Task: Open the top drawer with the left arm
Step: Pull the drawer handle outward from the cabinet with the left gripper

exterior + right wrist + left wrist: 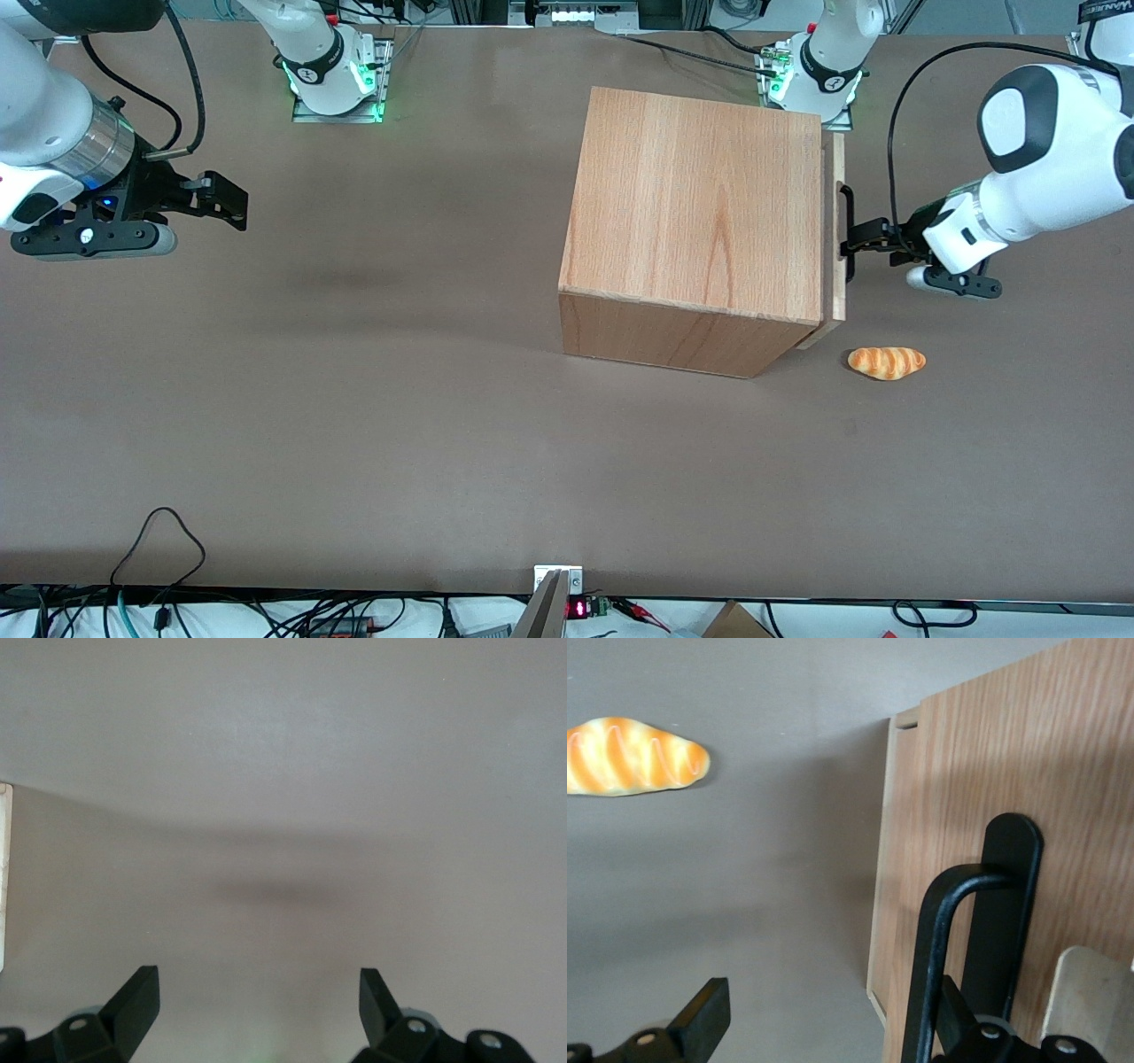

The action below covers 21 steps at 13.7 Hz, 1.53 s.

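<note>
Gripper [858, 239] of the left arm [1036, 168]: level with the black bar handle [846, 232] on the top drawer [835, 177], at the cabinet [700, 204] face turned toward the working arm's end of the desk [354, 399]. Fingers spread, not clamped on anything. In the wrist view one finger [700, 1019] stands well clear over bare desk; the other [957, 1010] sits just beside the handle bar [935, 930]. The bar appears to lie inside the gap, close against that second finger.

Step in hand, as judged: positioning for the grasp. The drawer front reads as flush or nearly flush with the cabinet, so the pull has not visibly begun.

Next move calls for: close the fingers on the bar, then pull straight out from the cabinet face, toward the working arm's end of the desk, keeping the pull in line with the rails so the tray does not bind.

Note: a striped bread roll [887, 362] lies on the desk near the cabinet's front, nearer the front camera than the gripper. It is low and seems out of the drawer's path.

Hidden or unclear:
- drawer interior, rails and any lower drawers are not visible
- whether the near finger touches the bar cannot be settled
- lower end of the handle is cut off in the wrist view
</note>
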Tool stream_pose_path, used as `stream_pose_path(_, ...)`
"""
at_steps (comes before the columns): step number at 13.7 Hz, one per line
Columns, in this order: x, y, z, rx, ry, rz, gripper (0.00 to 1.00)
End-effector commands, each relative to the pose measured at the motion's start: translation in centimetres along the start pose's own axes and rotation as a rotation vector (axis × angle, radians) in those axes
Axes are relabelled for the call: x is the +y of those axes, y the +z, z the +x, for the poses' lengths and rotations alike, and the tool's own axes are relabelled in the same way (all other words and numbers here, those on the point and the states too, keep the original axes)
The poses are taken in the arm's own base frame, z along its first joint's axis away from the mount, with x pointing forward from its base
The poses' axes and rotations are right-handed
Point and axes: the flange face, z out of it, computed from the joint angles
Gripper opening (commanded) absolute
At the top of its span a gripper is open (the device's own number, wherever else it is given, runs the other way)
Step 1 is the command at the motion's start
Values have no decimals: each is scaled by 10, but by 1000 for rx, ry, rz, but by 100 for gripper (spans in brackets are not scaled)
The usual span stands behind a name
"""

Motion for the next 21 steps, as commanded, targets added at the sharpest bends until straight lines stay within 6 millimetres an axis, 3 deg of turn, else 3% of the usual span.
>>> stream_pose_path(1, -17, 1, -2, 4, -6, -17, 100)
stream_pose_path(13, -78, -7, -5, 12, -81, 25, 100)
stream_pose_path(21, -144, -19, -14, 35, -63, 25, 100)
